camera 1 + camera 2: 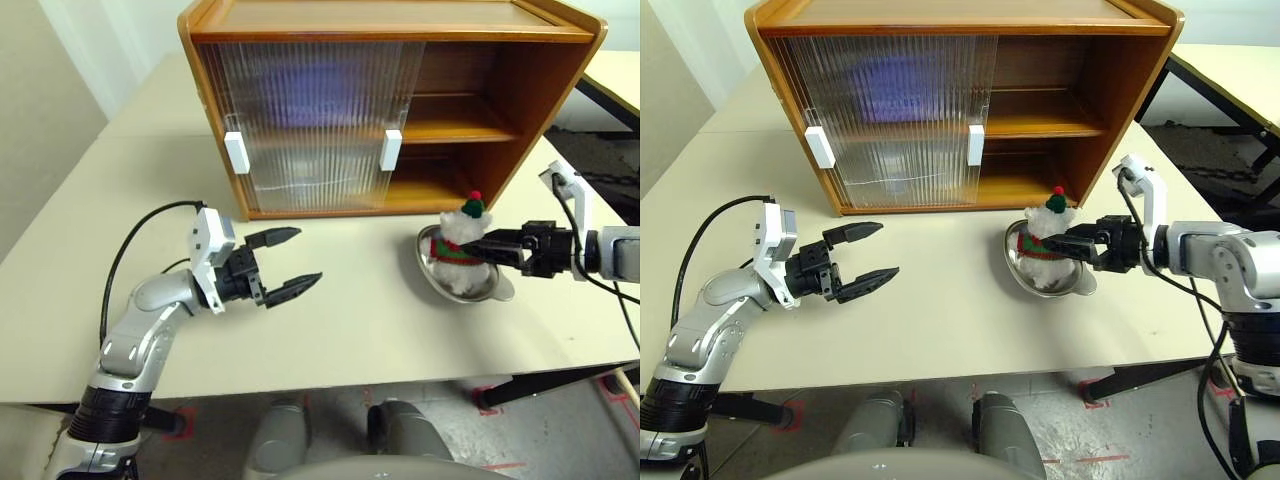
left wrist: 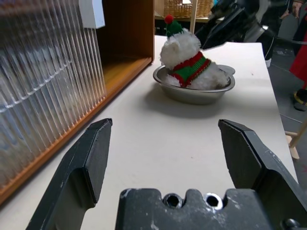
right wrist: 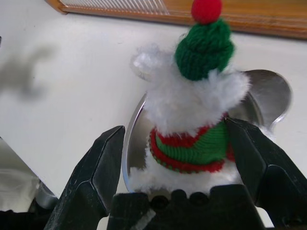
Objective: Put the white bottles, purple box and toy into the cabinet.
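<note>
The toy [image 1: 460, 245], a white plush bear in a red-and-green sweater and pompom hat, sits in a shallow steel dish [image 1: 432, 270] in front of the cabinet's open right half. My right gripper [image 3: 175, 127] is open, one finger on each side of the bear's sweater, with a gap on one side. Over bare table to the left, my left gripper [image 1: 305, 255] is open and holds nothing. The cabinet [image 1: 530, 90] is orange-brown wood, with its two ribbed doors [image 1: 310, 120] slid to the left half. A lilac blur [image 1: 315, 85] shows through them on the upper shelf, probably the purple box. The white bottles are hidden.
The cream table [image 1: 340, 320] runs wide between my two grippers. The cabinet's right side [image 1: 455, 110] stands open, showing one shelf. The table's front edge [image 1: 300, 385] is near my arms. A second table [image 1: 615, 75] stands at the far right.
</note>
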